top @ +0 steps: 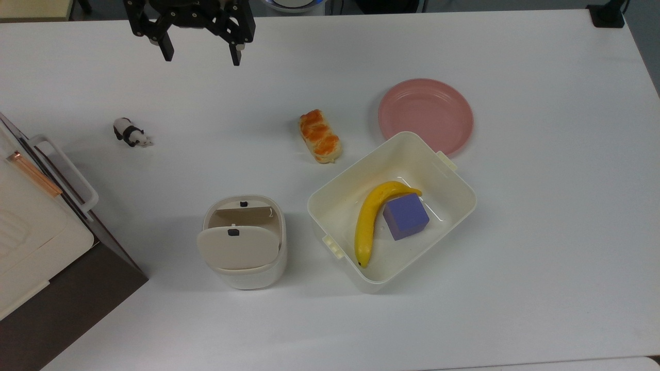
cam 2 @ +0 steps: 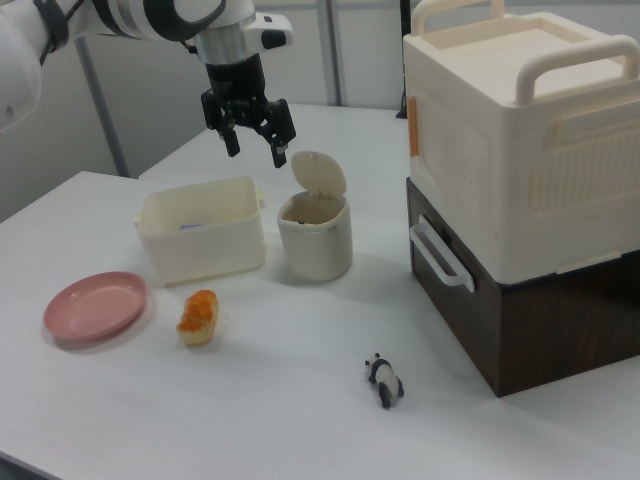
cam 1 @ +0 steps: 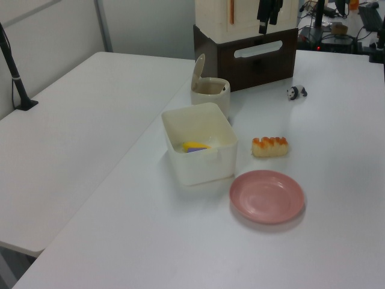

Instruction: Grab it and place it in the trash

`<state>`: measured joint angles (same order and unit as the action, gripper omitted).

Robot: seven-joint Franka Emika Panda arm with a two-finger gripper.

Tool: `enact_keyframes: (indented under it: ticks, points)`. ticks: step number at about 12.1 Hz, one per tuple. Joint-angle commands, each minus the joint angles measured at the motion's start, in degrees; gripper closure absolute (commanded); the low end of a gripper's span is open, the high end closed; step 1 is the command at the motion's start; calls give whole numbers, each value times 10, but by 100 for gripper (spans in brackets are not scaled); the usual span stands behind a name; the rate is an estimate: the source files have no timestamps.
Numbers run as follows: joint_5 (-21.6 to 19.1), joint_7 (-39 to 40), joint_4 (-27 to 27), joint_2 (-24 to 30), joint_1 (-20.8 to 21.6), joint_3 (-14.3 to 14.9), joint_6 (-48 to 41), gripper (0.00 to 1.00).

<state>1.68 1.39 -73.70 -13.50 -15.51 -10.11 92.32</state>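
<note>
Your gripper [top: 201,55] is hanging high over the table [top: 541,288] with its fingers spread apart and nothing between them; in the top view it is sitting at the upper edge, well apart from everything on the table. In the right view the gripper [cam 2: 257,152] is hovering above and behind the bin and the tub.

The trash bin [top: 242,242] is standing with its swing lid [top: 237,248] tipped up, so its mouth is showing open. In the right view something dark is showing just inside the bin [cam 2: 314,237], but you cannot tell what it is, and the crumpled paper ball cannot be made out on the table in any view.

Just beside the bin, on the top view's right, the rectangular tub [top: 335,206] is holding a yellow banana [top: 368,221] and a purple cube [top: 406,216], the two touching. A pink plate [top: 425,114] is lying bare behind the tub, touching or nearly touching its far corner. The bread loaf [top: 319,136] and the toy panda [top: 131,133] are lying loose on the table. A cream case on a dark cabinet [cam 2: 520,190] is standing near the bin.
</note>
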Motion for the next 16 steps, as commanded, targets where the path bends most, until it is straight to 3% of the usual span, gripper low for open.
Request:
enact_keyframes:
  ticks: [1, 5, 8, 10, 16]
  points:
    - [-9, -9, -25, 23, 7, 11, -4, 0]
    - [-12, -9, -49, 42, 14, 17, -1, 0]
    - [-13, -11, -55, 45, 41, 39, -2, 0]
    - [-15, -13, -86, 62, 61, 50, 0, 0]
    - [-37, -32, -80, 64, 63, 49, 1, 0]
